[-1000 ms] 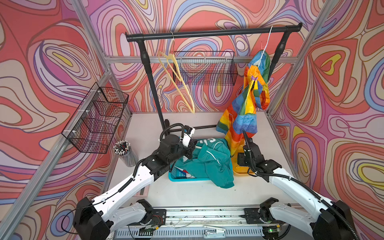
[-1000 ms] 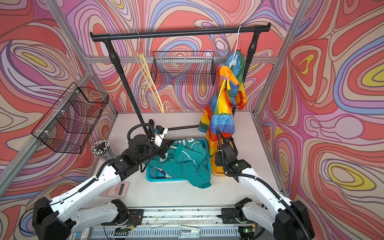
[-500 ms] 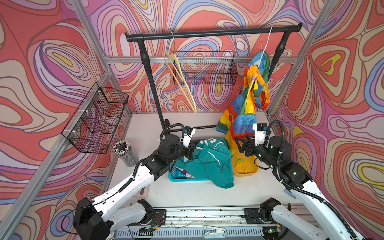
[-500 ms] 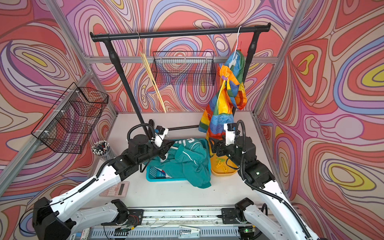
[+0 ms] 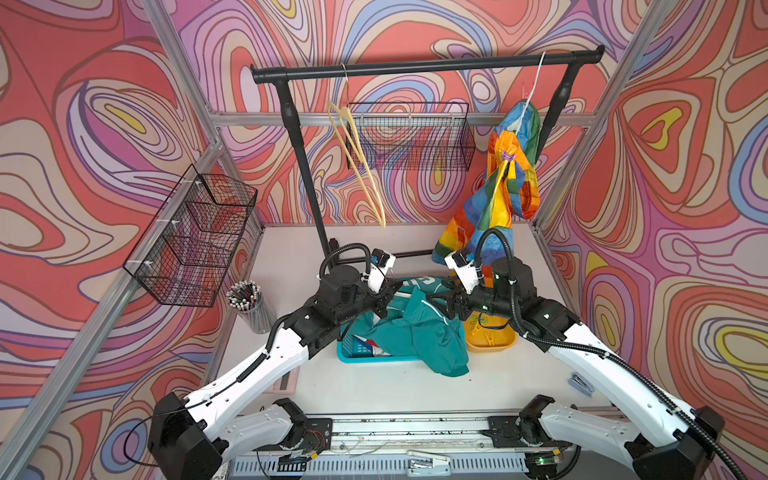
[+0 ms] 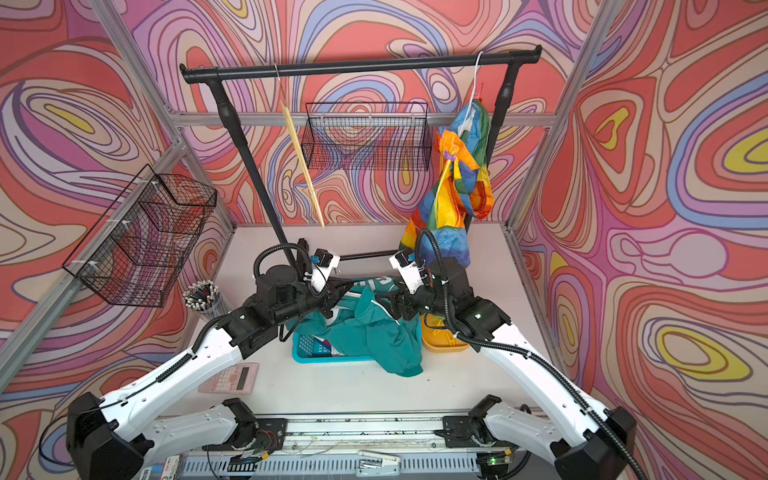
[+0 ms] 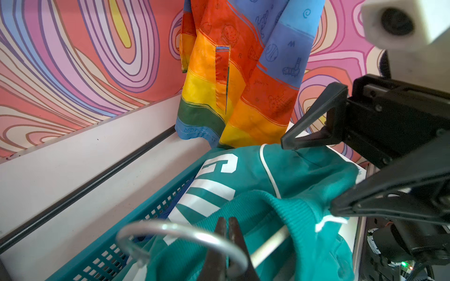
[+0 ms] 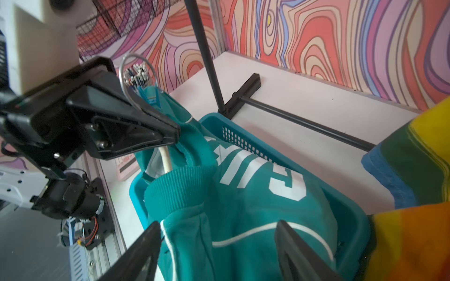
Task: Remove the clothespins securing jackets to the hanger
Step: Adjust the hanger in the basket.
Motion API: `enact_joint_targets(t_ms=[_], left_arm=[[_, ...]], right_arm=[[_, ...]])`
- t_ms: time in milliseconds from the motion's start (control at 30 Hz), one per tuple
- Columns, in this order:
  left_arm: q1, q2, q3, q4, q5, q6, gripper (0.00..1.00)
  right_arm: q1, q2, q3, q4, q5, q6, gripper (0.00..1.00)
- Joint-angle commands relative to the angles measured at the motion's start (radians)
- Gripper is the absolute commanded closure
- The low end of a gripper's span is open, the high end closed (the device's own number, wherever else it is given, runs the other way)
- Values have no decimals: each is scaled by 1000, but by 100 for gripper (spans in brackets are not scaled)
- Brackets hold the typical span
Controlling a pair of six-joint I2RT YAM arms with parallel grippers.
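- Left wrist view: left gripper [image 7: 227,222] pressed tight together, pinching the hanger [image 7: 175,227] at its neck, above the basket [image 7: 155,209].
- Right gripper [image 8: 218,225] spread wide, holding nothing, hovering over the teal jacket [image 8: 243,194] draped across the basket.
- Both arms reach in low, wrists facing across the basket.
- Blue clothespin [image 8: 149,95] on the teal collar; purple clothespin [image 5: 508,157] on the rainbow jacket [image 5: 494,208] hanging behind the basket.

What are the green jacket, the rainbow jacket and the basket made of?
Teal jacket: soft matte knit fabric, likely; its cuff is ribbed. Rainbow-striped jacket: thin, slightly shiny cloth, perhaps nylon; it catches light. Teal basket: smooth moulded plastic, with rows of holes in its wall.
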Motion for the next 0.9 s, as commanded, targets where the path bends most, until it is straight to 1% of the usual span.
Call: enact_joint_targets(t_ms=[0, 67, 167, 267, 333, 433, 600, 633, 700, 767, 800, 867], left_arm=[[-3, 11, 51, -2, 37, 18, 100], [-3, 21, 59, -6, 32, 25, 100], [-3, 38, 75, -7, 33, 30, 100], [-3, 49, 94, -4, 40, 35, 100], [-3, 52, 100, -1, 50, 35, 100], [-2, 50, 99, 5, 52, 28, 100], [-2, 47, 92, 8, 50, -3, 100], [-3, 45, 92, 8, 48, -9, 99], [-3, 34, 92, 2, 26, -28, 84], [-3, 12, 92, -10, 5, -45, 65], [-3, 1, 92, -17, -3, -52, 59], [-3, -40, 89, -45, -48, -72, 42]], right_arm=[[19, 7, 33, -88, -23, -101, 34], [25, 0, 31, -102, -23, -109, 38], [43, 5, 35, -134, -27, -122, 38], [63, 28, 43, -171, -5, -134, 45], [72, 41, 46, -180, 5, -137, 52], [80, 43, 48, -171, 31, -132, 68], [97, 45, 41, -144, 36, -114, 94], [102, 42, 36, -140, 45, -113, 98], [111, 27, 17, -119, 61, -106, 100], [117, 10, 6, -110, 88, -94, 100], [120, 2, 0, -107, 105, -90, 100], [128, -28, -17, -99, 131, -85, 100]])
